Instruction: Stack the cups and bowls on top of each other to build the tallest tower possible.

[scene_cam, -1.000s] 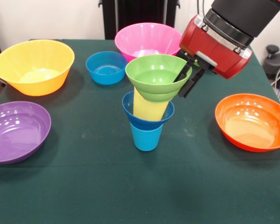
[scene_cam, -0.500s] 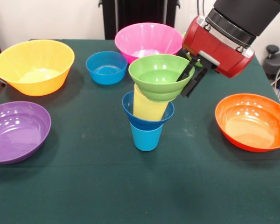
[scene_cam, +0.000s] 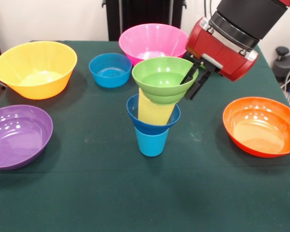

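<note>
The tower stands mid-table in the front view: a light blue cup (scene_cam: 151, 141) at the bottom, a dark blue bowl (scene_cam: 135, 115) on it, an upright yellow cup (scene_cam: 152, 112) in that, and a small green bowl (scene_cam: 163, 79) on top. My gripper (scene_cam: 193, 82) is shut on the green bowl's right rim, one finger inside and one outside. The light blue bowl (scene_cam: 110, 70) sits apart at the back left of the tower.
A yellow-orange bowl (scene_cam: 35, 68) and a purple bowl (scene_cam: 17, 135) stand at the left. A pink bowl (scene_cam: 153, 42) is behind the tower. An orange bowl (scene_cam: 261, 125) is at the right.
The green bowl and my gripper shifted slightly right, then back left. The tower below has not moved.
</note>
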`<move>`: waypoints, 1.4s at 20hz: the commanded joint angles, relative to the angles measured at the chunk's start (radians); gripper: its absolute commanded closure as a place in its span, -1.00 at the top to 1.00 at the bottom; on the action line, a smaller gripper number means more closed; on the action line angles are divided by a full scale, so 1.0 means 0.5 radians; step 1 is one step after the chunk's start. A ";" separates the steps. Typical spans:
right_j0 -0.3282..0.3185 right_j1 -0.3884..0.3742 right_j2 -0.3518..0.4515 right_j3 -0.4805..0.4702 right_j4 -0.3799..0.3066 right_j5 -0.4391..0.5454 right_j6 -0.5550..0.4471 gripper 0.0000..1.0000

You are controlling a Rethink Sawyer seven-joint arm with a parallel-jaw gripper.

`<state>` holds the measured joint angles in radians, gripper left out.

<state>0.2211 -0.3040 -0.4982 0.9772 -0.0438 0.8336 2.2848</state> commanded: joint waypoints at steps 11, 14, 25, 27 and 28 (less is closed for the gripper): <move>0.049 -0.035 0.075 0.332 0.070 -0.199 0.423 -1.00; 0.060 -0.044 0.070 0.362 0.078 -0.210 0.424 -1.00; 0.102 -0.044 0.044 0.421 0.115 -0.242 0.463 -1.00; 0.108 -0.040 0.037 0.422 0.127 -0.240 0.467 -1.00; 0.115 -0.037 0.031 0.427 0.133 -0.242 0.475 -1.00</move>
<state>0.2644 -0.3250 -0.5361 1.1089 -0.0103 0.7427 2.2848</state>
